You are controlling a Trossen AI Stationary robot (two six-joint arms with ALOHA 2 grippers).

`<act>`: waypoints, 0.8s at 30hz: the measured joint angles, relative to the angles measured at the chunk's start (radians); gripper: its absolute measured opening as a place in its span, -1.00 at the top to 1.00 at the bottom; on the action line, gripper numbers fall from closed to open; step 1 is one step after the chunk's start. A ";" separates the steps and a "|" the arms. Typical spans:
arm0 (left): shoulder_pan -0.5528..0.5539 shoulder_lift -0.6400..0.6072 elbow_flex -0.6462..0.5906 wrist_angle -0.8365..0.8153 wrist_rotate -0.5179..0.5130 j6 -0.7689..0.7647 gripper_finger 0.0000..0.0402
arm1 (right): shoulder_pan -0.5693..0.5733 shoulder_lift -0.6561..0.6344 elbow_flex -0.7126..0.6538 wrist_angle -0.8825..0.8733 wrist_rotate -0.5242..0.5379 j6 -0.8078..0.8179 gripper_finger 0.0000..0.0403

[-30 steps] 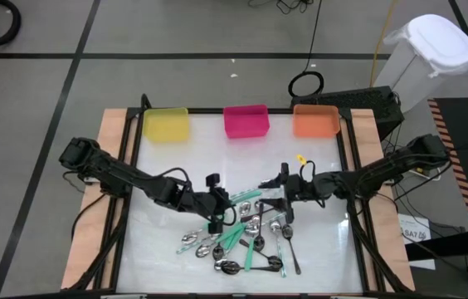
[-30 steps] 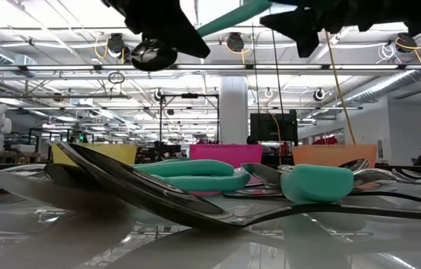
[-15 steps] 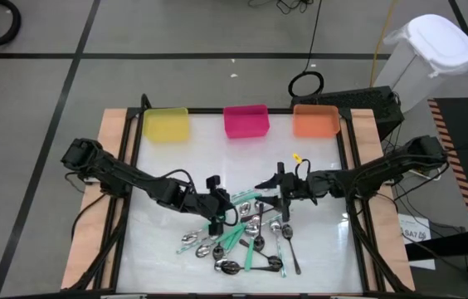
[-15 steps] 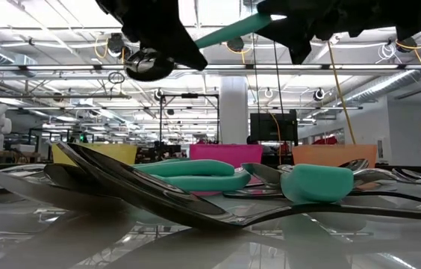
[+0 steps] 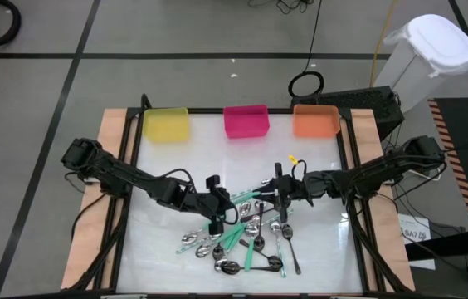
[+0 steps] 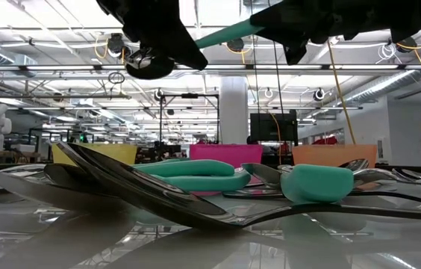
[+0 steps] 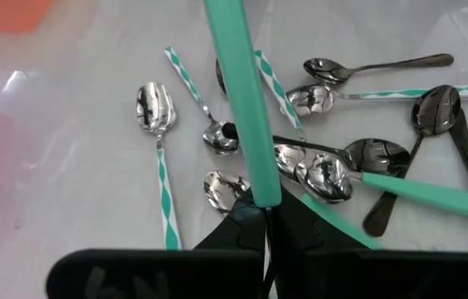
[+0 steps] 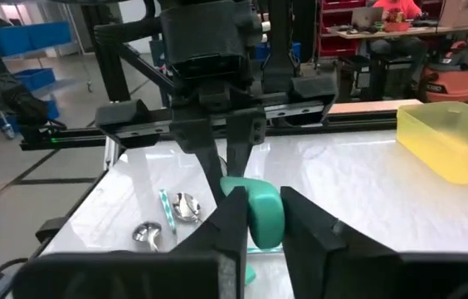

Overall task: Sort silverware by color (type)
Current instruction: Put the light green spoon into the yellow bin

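Spoons [image 5: 246, 241]: roughly fifteen piled; one teal spoon [image 5: 251, 196] in both jaws

A grey concrete floor [image 5: 176, 33] crossed by dark tape lines surrounds a white worktop [image 5: 317, 257] with pale wooden side rails. A white lidded bin [image 5: 421, 54] stands at one far corner. Beyond it, a large hall has a white pillar [image 6: 234, 108], a ceiling of pipes and bright strip lights [image 6: 61, 33], blue crates [image 8: 31, 37] and red shelving [image 8: 346, 17]
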 joint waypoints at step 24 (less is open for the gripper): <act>-0.177 -0.173 0.000 -0.032 -0.573 -0.039 0.04 | -0.118 -0.178 -0.029 -0.135 0.003 -0.078 0.78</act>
